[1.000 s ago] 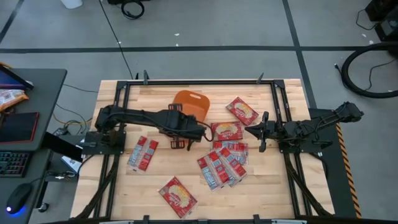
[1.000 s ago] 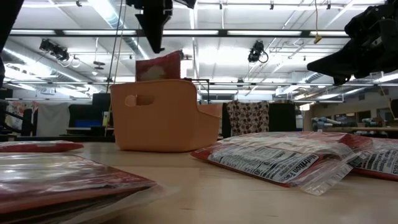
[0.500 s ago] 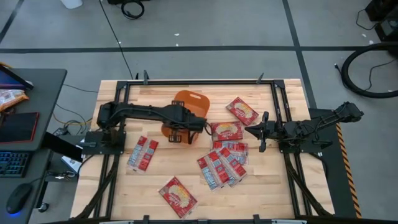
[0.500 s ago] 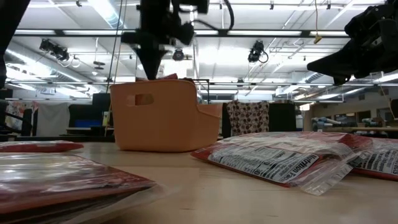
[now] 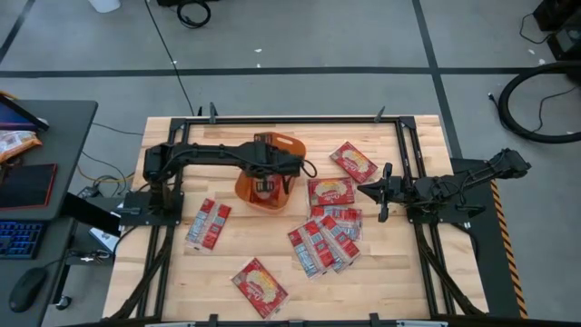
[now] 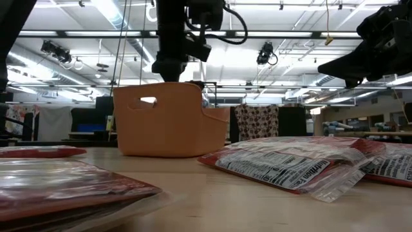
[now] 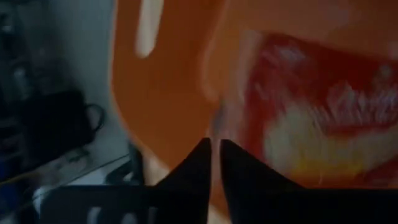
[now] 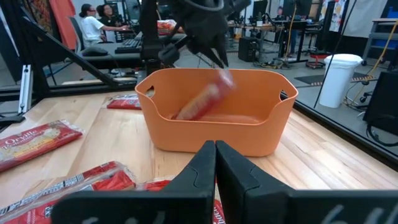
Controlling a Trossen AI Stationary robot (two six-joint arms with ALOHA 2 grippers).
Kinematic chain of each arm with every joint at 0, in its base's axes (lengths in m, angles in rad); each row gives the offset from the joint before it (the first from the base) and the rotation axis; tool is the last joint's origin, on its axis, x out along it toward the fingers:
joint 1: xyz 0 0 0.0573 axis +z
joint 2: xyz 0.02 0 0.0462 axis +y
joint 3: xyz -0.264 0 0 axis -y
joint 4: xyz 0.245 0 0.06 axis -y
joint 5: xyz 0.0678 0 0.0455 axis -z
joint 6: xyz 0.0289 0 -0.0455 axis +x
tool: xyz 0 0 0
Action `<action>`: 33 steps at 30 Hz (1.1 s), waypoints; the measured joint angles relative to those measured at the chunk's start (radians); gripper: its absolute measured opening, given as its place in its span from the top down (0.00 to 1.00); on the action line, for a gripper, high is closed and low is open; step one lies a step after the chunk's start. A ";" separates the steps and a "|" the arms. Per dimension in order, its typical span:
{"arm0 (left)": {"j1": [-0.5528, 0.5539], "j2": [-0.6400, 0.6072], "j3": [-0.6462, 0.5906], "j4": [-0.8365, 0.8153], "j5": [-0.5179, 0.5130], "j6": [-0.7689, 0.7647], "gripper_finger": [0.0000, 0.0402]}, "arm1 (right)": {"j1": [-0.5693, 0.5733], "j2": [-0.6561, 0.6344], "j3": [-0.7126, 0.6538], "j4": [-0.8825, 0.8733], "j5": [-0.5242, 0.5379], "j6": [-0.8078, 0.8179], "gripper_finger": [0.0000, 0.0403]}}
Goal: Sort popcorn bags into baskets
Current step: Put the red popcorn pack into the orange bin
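The orange basket (image 5: 289, 145) stands on the table, left of the middle and toward the far side. My left gripper (image 7: 214, 146) hangs over it, pointing steeply down, with a narrow gap between its fingertips. In the right wrist view it (image 8: 217, 56) sits just above the rim. A red popcorn bag with a yellow centre (image 8: 202, 102) leans tilted inside the basket (image 8: 217, 134) below those fingers. My right gripper (image 5: 365, 192) waits shut at the table's right, pointing level at the basket. My left gripper comes at the basket from above, slanting down. A pale edge of the popcorn bag (image 7: 216, 118) reaches up toward the gap between its fingertips. I cannot tell whether the fingers touch it. The bag's body (image 7: 311, 118) lies inside the basket.
Two squarish red bags (image 5: 354, 162) (image 5: 331, 191) lie right of the basket. Several narrower ones (image 5: 324, 241) are fanned out in front of them. One narrow bag (image 5: 209, 222) lies at the left and a squarish one (image 5: 260, 288) by the near edge. Black frame rails border the table.
My left gripper has gone toward the far edge and down, from the basket's near side to over its middle. The popcorn bag, which stood above the rim a second ago, has sunk below it into the basket.
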 joint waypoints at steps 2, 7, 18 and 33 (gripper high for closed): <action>-0.014 0.000 0.007 -0.034 -0.034 -0.022 0.82 | 0.000 0.000 0.000 0.000 0.000 0.000 0.96; -0.079 0.000 0.051 0.002 -0.010 -0.039 0.67 | 0.000 0.000 0.000 0.000 0.000 0.000 0.96; -0.253 0.013 0.063 0.238 0.359 -0.075 0.62 | 0.000 0.000 0.000 0.000 0.000 0.000 0.96; -0.582 0.011 0.020 -0.188 0.494 -0.900 0.62 | 0.000 0.000 0.000 0.000 0.000 0.000 0.96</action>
